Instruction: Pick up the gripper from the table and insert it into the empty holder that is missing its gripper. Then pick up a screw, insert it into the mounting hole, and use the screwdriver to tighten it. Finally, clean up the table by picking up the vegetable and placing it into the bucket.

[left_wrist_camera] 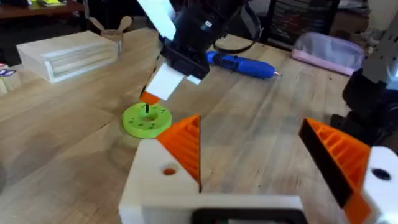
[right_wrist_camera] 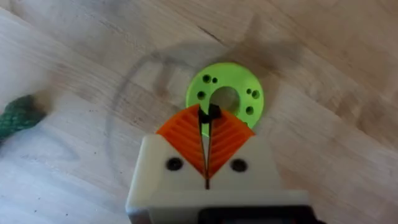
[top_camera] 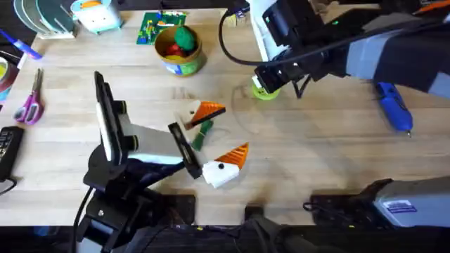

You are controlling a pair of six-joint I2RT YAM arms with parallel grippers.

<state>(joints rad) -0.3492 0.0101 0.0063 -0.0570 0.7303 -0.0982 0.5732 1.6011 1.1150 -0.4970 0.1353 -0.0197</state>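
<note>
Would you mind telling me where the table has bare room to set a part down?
Bare wood lies between the scissors and the left arm, and between the green disc and the screwdriver. It is crowded mid-table, where the holder, vegetable and left pincer cluster, and at the disc, where the right pincer pinches a screw.

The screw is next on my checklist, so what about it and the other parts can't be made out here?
- Right wrist: the length of the screw, buried between the right gripper's shut jaws.
- Overhead: the screw itself, hidden under that gripper above the green disc.
- Overhead: the mounting hole of the holder, too small to see.
- Right wrist: the vegetable, cut off by the edge.
</note>
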